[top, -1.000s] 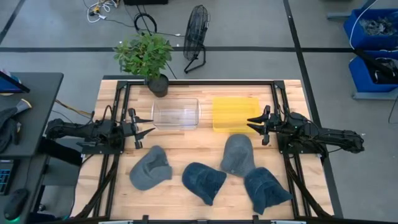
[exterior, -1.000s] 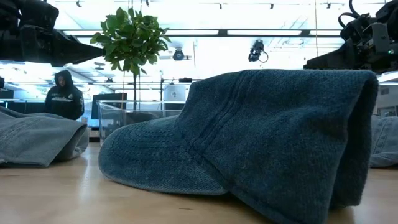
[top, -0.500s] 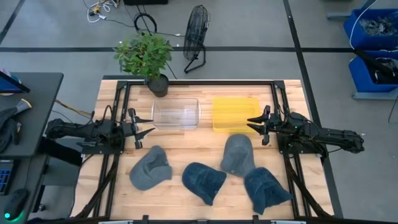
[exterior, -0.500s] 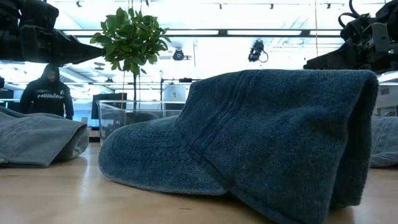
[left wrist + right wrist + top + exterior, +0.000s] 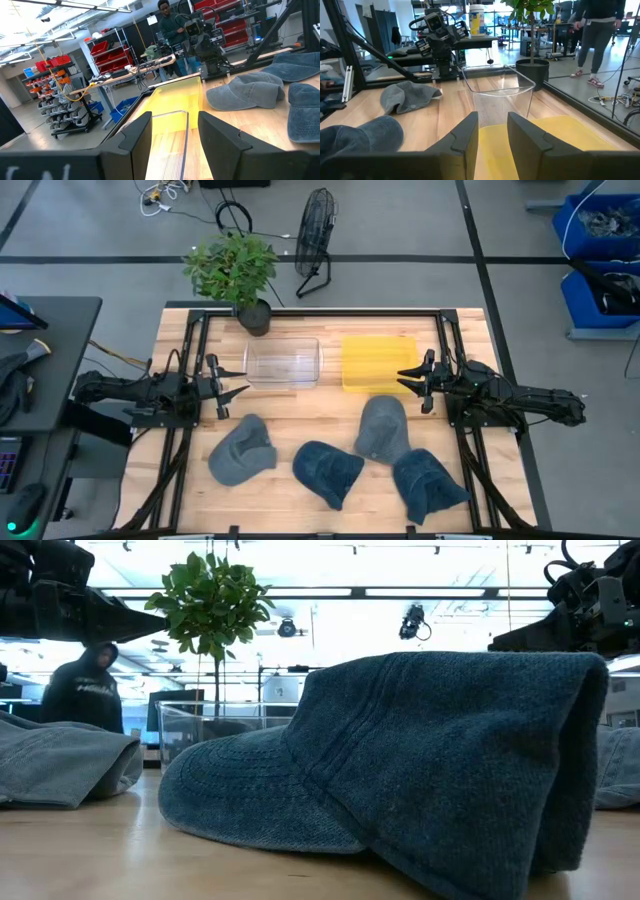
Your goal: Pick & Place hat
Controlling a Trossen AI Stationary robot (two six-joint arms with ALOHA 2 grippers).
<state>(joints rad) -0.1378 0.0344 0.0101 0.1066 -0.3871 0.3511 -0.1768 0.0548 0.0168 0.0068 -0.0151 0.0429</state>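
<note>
Several denim caps lie on the near half of the table: a grey one [image 5: 241, 451] at the left, a dark blue one [image 5: 328, 471] in the middle, which fills the low view [image 5: 400, 765], a grey one [image 5: 382, 428] and a dark blue one [image 5: 428, 484] at the right. My left gripper [image 5: 236, 383] hovers open at the table's left side, beside the clear bin [image 5: 283, 363]. My right gripper [image 5: 406, 380] hovers open at the right, beside the yellow bin [image 5: 377, 362]. Neither touches a cap.
A potted plant [image 5: 236, 272] stands at the far edge behind the clear bin. Bare wood [image 5: 300, 415] lies between the bins and the caps. A fan [image 5: 315, 228] stands on the floor beyond the table. A person [image 5: 82, 692] shows in the room behind.
Both arms have kept still and the caps lie as before. Only the person in the room behind has moved about.
</note>
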